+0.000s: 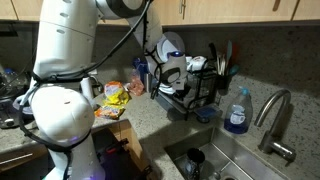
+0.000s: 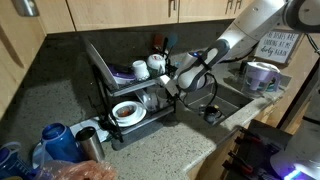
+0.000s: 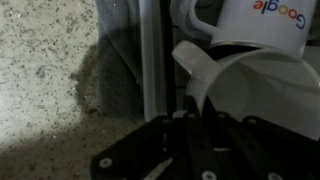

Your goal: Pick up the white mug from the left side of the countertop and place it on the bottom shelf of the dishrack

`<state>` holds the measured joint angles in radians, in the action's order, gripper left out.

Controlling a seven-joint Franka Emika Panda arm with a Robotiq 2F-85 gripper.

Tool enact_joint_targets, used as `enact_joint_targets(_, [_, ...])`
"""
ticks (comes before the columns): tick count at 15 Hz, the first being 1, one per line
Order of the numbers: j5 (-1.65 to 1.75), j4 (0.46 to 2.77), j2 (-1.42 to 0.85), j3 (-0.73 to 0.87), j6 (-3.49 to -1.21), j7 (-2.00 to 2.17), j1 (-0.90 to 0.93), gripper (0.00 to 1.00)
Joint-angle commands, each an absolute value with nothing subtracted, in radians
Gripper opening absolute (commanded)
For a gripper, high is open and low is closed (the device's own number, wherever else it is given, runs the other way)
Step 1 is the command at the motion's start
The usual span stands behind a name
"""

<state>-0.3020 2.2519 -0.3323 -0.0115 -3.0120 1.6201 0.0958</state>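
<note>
The white mug (image 3: 245, 85) fills the right half of the wrist view with its opening toward the camera and its handle at upper left. My gripper (image 3: 205, 112) is shut on its rim. A second white cup with a Google logo (image 3: 250, 18) sits just beyond it. In both exterior views my gripper (image 1: 171, 72) (image 2: 173, 86) is at the end of the black wire dishrack (image 1: 203, 92) (image 2: 103, 88), about level with its lower tier, where a white plate (image 2: 127, 111) lies. The rack stands on the speckled granite countertop (image 3: 50, 70).
Two white cups (image 2: 148, 68) stand on the rack's top tier. A blue soap bottle (image 1: 237, 112), the faucet (image 1: 272, 118) and the steel sink (image 1: 235, 160) lie beside the rack. Snack packets (image 1: 115, 95) and a blue jug (image 2: 55, 140) are on the counter.
</note>
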Motion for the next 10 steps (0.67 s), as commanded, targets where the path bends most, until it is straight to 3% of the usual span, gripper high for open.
enact_joint_targets(1, [-0.323,2.146,-0.348,0.016,-2.879,1.595,0.055,0.02])
enact_joint_targets(10, [-0.312,2.097,-0.358,0.029,-2.797,1.609,0.05,0.02])
